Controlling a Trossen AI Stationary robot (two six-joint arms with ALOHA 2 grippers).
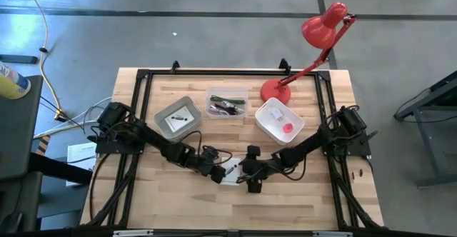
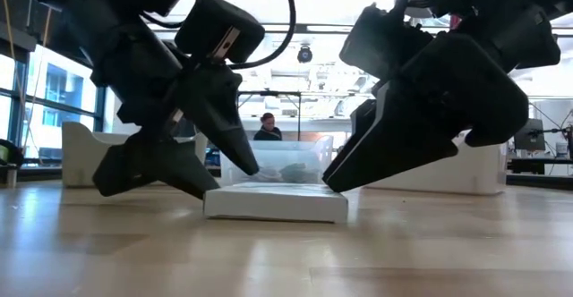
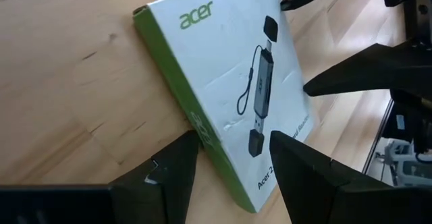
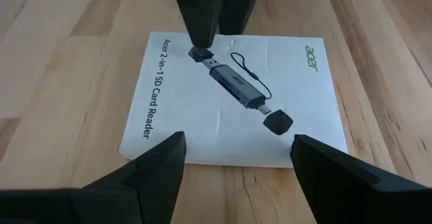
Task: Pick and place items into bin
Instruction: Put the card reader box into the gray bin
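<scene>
A flat white box printed with a card reader, with a green side, lies flat on the table a little to the near side of its middle, between my two grippers. My left gripper is open at the box's left end: one finger stands beside the green side and the other over the top face. My right gripper is open at the box's right end, its fingers spread across that end. Other small items lie in the bins at the far side. My left gripper comes at the box slanting down from the table's left. One fingertip is on or just above the top face at the printed cap, but I cannot tell whether it touches. My right gripper slants down from the right with a fingertip at the box's upper right edge, and I cannot tell whether it touches either. The box lies flat on the table.
Three bins stand in a row at the far side: a grey one, a clear one holding cables and a white one holding a pink piece. A red desk lamp stands at the far right. Bare wood surrounds the box.
</scene>
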